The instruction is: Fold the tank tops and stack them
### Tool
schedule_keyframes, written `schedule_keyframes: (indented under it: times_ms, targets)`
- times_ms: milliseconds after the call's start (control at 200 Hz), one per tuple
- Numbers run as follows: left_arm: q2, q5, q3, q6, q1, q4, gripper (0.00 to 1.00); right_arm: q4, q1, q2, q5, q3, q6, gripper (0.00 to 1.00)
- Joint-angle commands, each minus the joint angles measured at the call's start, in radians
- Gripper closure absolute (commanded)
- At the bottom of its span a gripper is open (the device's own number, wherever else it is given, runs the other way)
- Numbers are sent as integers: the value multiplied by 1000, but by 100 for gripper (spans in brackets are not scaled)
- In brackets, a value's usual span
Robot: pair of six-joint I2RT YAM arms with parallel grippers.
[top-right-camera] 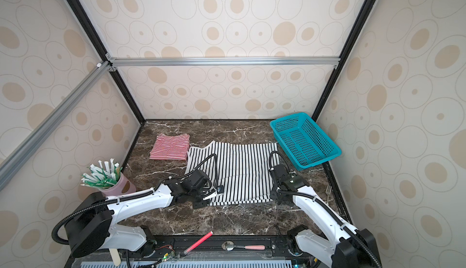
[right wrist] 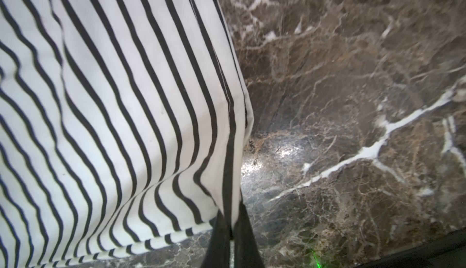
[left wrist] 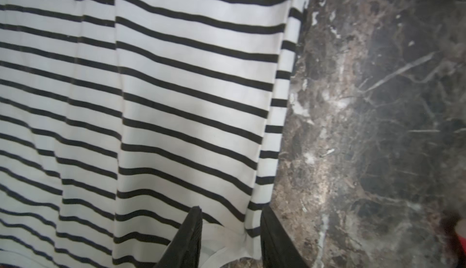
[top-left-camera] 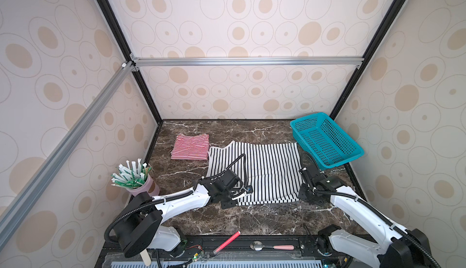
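Observation:
The black-and-white tank top lies spread flat in the middle of the marble table. The red-and-white tank top sits folded just to its left, toward the back. My left gripper stands open at the near left corner of the black-and-white tank top. One finger rests on the cloth and the other is beside the hem. My right gripper is shut on the near right corner of this top, pinching the edge, which rises slightly.
A teal mesh basket leans at the back right, close behind the right arm. A pink cup of wrapped sticks stands at the left wall. A red stick and a spoon lie along the front rail.

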Motion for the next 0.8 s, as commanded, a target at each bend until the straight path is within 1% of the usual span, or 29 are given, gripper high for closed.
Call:
schedule_keyframes:
  times_ms: [0,135,220,340,460,590,675,795]
  targets:
    - [-9,27,-9,33,-17,-42,61,-70,3,-3,45,29,-36,100]
    - [4,-38,-31,42,-17,-10,60,-70,3,2,58,47,-44,100]
    - [-6,-38,-51,59,-18,2,59,-59,3,1,63,45,-50,100]
    - [16,-43,-54,63,-17,5,59,-45,0,3,61,43,-53,100]
    - [25,-65,-62,50,-17,56,60,-39,1,4,52,44,-56,100]
    - [11,-36,-64,38,-17,77,60,-38,0,-4,51,34,-62,100]
    - [26,-27,-62,39,-18,73,61,-42,0,-12,53,29,-61,100]
    - [64,-13,-59,55,-17,46,66,-48,0,-21,52,34,-63,100]
